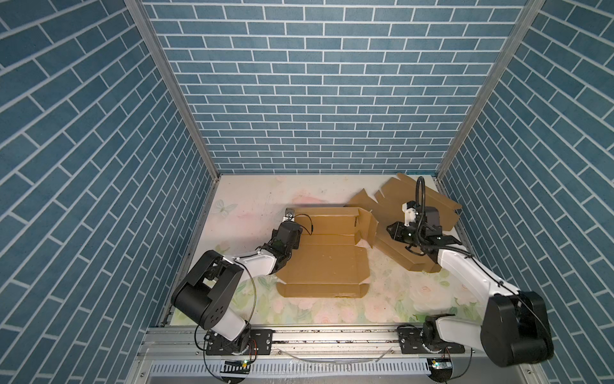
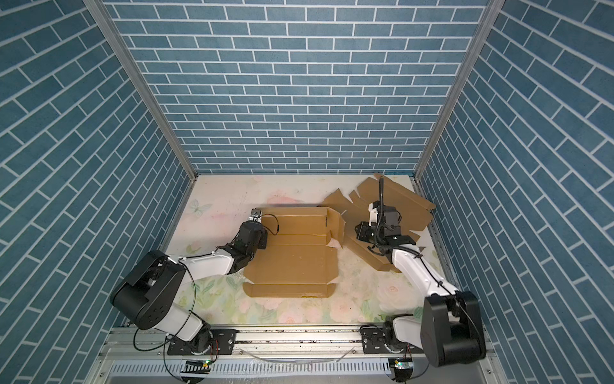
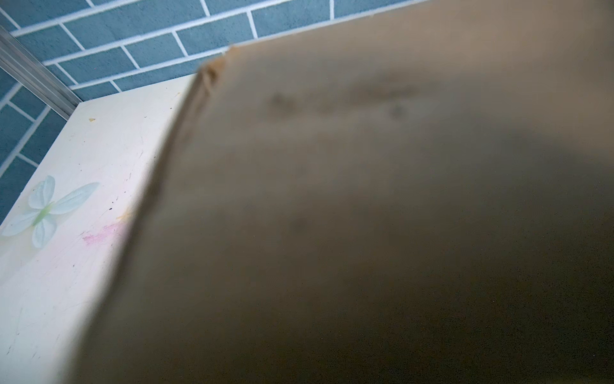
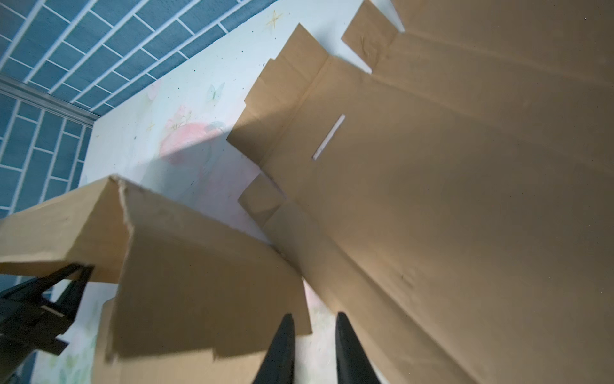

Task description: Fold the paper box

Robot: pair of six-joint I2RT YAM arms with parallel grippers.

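Showing two robot arms over a pale, flower-printed table (image 1: 332, 316), we see the paper box (image 1: 324, 262), a brown die-cut cardboard sheet half folded, lying between the two claws. The left claw (image 1: 289, 216) is clenched and seems to pinch the near end of the box's raised back wall (image 1: 327, 217). Its own camera shows mostly blurred cardboard pressed close. That wall runs lengthwise from the left claw toward the right claw (image 4: 314, 316). The right claw's two black fingers stand a little apart with nothing between them, so it grasps nothing. Just beside it, on the side facing the left claw, the box's tall side flap (image 1: 369, 229) stands tilted and appears to lean outward toward the right claw. We judge that the right arm, much the nearer, must meet this flap broadside and press it inward. Beneath and behind the right claw lies a second flat brown cardboard sheet (image 4: 465, 199), apart from the job.
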